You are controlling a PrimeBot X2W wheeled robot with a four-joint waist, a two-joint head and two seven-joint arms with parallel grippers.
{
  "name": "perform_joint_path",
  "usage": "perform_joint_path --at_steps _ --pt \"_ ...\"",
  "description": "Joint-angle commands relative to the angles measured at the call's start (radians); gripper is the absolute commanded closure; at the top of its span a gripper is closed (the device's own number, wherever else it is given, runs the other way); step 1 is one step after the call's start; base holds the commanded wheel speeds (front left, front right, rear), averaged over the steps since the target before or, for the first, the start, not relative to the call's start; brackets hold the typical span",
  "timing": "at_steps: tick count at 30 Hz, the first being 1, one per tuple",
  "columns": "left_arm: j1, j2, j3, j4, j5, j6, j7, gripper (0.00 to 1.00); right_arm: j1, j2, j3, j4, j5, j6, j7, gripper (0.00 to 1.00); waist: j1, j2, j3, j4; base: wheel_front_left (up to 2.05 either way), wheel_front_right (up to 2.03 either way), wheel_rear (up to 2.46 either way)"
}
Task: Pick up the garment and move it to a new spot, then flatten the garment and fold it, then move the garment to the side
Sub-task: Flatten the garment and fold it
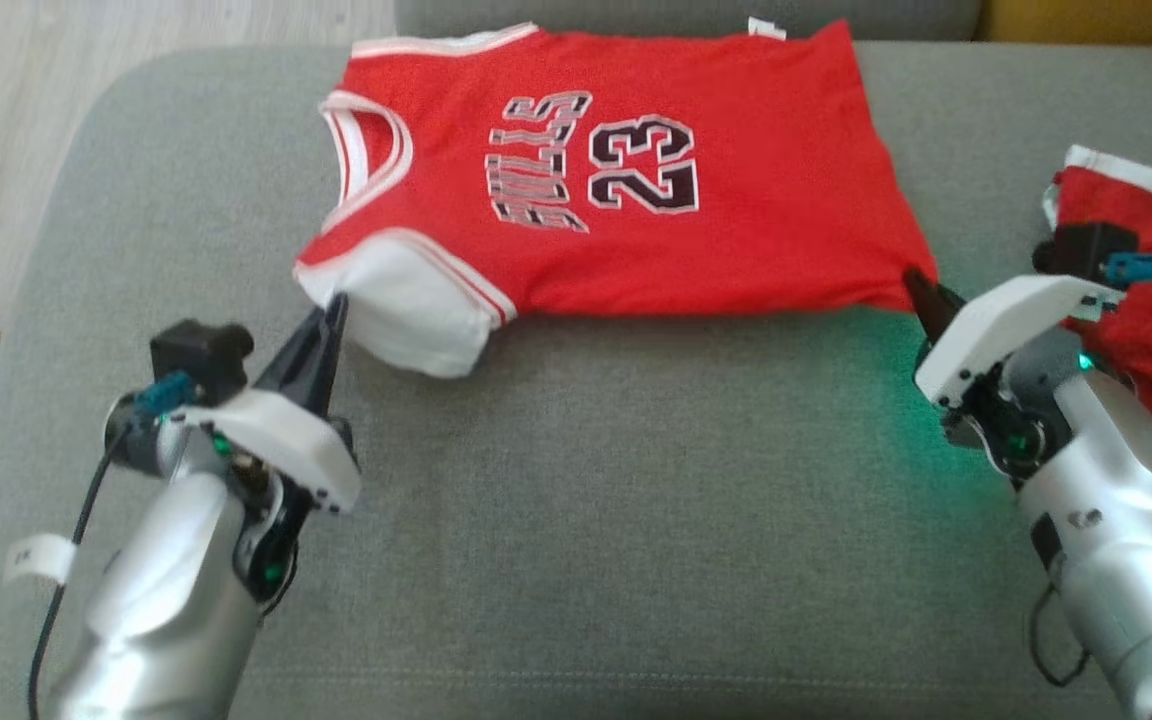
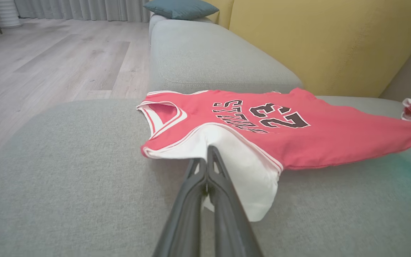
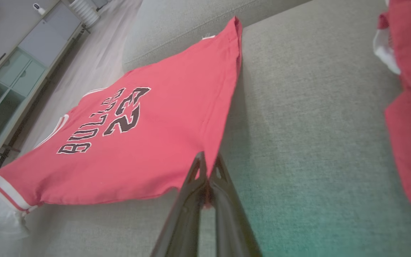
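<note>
The garment (image 1: 626,170) is a red jersey with white trim and the number 23, spread on the grey sofa seat (image 1: 576,480). My left gripper (image 1: 336,305) is shut on its white near-left corner, also seen in the left wrist view as the garment (image 2: 298,132) pinched by the gripper (image 2: 207,157). My right gripper (image 1: 914,285) is shut on the red near-right corner; the right wrist view shows the garment (image 3: 148,135) held between the gripper (image 3: 207,162) tips.
A second red and white cloth (image 1: 1151,290) lies bunched at the right of the seat, beside my right arm. Yellow back cushions (image 2: 319,39) and a blue pillow (image 2: 180,8) stand behind. Wooden floor (image 1: 26,120) lies to the left of the sofa.
</note>
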Motion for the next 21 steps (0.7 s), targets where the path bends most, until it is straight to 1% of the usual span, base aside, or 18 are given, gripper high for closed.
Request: perform_joint_path --at_steps 1,7,11,16,21 --pt "-0.013 0.051 0.020 -0.038 -0.015 -0.006 0.003 1.00 0.001 -0.022 0.017 -0.037 0.014 0.007 0.016 1.00 0.0000 -0.0001 -0.019 -0.006 0.00 0.00 0.00" --pt "0.057 0.097 -0.007 -0.090 -0.071 -0.006 0.042 1.00 0.052 -0.072 0.058 -0.073 0.031 0.007 0.105 1.00 0.0000 -0.0001 -0.063 -0.011 0.00 0.00 0.00" --pt "0.114 0.140 -0.018 -0.149 -0.099 -0.006 0.070 1.00 0.102 -0.113 0.095 -0.115 0.043 0.007 0.189 1.00 0.0000 -0.0001 -0.097 -0.013 0.00 0.00 0.00" --pt "0.201 0.188 -0.017 -0.254 -0.128 -0.002 0.126 1.00 0.173 -0.174 0.134 -0.185 0.056 0.007 0.303 1.00 0.0000 -0.0001 -0.132 -0.016 0.00 0.00 0.00" --pt "0.295 0.241 -0.015 -0.384 -0.160 0.007 0.198 1.00 0.244 -0.229 0.139 -0.268 0.079 0.007 0.416 1.00 0.0000 -0.0001 -0.150 -0.018 0.00 0.00 0.00"
